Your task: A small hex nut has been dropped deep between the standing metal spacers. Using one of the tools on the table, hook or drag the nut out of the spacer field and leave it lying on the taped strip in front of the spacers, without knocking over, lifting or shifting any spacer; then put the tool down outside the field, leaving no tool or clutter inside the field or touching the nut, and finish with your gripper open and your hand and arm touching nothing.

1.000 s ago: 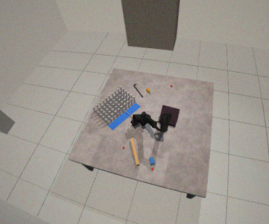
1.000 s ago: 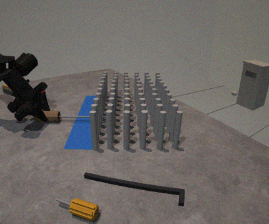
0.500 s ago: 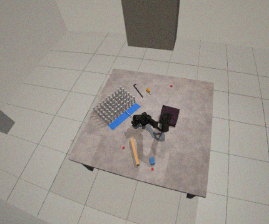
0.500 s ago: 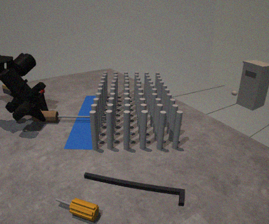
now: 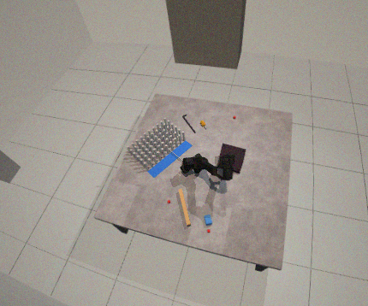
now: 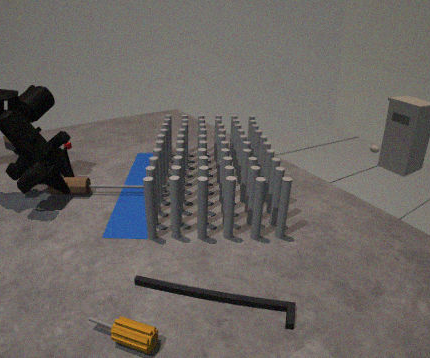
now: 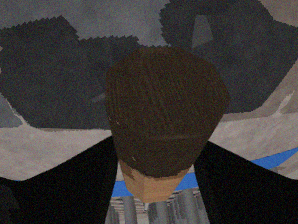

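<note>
Exterior view, and the gripper [image 5: 183, 166] [image 6: 68, 184] is clamped on the wooden handle [image 6: 79, 185] [image 7: 167, 112] of a thin-rod tool! Ahead of the hand, its rod [image 5: 175, 155] [image 6: 117, 187] reaches over the blue strip [image 5: 169, 159] [image 6: 127, 210] to the upright metal spacers [image 5: 157, 143] [image 6: 203, 207]; the tip, perhaps, is among them, though the near posts obscure it. Off to the hand's side lie the black hooked bar [image 5: 189, 124] [image 6: 212, 295] and the yellow-handled tool [image 5: 203, 123] [image 6: 134, 334]. And the nut? Its place can't be made out.
</note>
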Robot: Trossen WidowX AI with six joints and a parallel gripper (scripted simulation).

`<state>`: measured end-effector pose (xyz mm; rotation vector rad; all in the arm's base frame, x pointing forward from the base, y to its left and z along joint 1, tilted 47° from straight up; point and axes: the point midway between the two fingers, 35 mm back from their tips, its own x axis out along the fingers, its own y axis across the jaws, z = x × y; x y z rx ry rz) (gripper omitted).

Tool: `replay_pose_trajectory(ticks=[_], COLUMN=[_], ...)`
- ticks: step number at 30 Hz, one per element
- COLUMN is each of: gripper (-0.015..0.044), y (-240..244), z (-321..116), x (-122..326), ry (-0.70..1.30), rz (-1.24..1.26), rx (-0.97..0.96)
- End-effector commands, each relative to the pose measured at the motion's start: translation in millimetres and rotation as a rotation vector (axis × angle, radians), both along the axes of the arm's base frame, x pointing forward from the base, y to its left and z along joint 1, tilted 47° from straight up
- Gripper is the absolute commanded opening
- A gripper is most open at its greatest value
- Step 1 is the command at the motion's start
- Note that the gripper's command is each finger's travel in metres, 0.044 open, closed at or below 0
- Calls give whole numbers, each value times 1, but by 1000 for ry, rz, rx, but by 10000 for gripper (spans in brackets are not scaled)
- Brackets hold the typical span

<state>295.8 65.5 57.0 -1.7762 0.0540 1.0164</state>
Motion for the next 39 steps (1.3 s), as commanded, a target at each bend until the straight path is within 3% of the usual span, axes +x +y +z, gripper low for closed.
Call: replay_pose_trajectory(ticks=[1, 39], gripper=[0, 0], y=[0, 7], z=[1, 6], x=[-2, -16], ry=[2, 3], rz=[-8, -7], rx=[0, 1])
